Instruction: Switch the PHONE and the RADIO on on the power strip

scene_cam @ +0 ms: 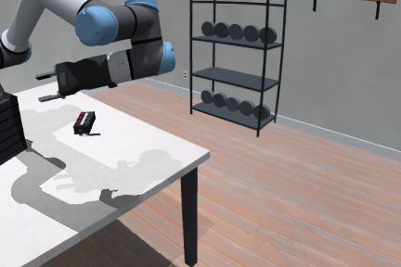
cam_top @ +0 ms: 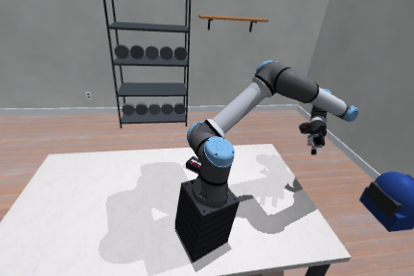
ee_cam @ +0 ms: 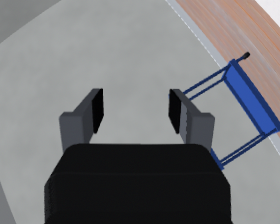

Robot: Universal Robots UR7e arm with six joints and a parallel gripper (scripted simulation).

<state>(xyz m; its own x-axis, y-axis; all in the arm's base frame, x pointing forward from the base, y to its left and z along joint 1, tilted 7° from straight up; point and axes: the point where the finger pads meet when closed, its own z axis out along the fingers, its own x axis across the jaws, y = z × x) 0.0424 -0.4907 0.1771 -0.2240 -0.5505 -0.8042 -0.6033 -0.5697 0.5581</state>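
The gripper (scene_cam: 46,86) is hanging high with its jaws wide apart, holding nothing. The power strip (scene_cam: 84,122) is lying flat on the white table (scene_cam: 153,157), near the arm's base, waiting for a push.

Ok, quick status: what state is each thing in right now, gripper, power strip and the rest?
Gripper: open, holding nothing, off past the table edge.
Power strip: flat on the table, right way up; switch positions too small to tell.
Shelf rack: upright, with two rows of dark discs.

Top and exterior views share the table (cam_top: 96,213); wrist faces wall.
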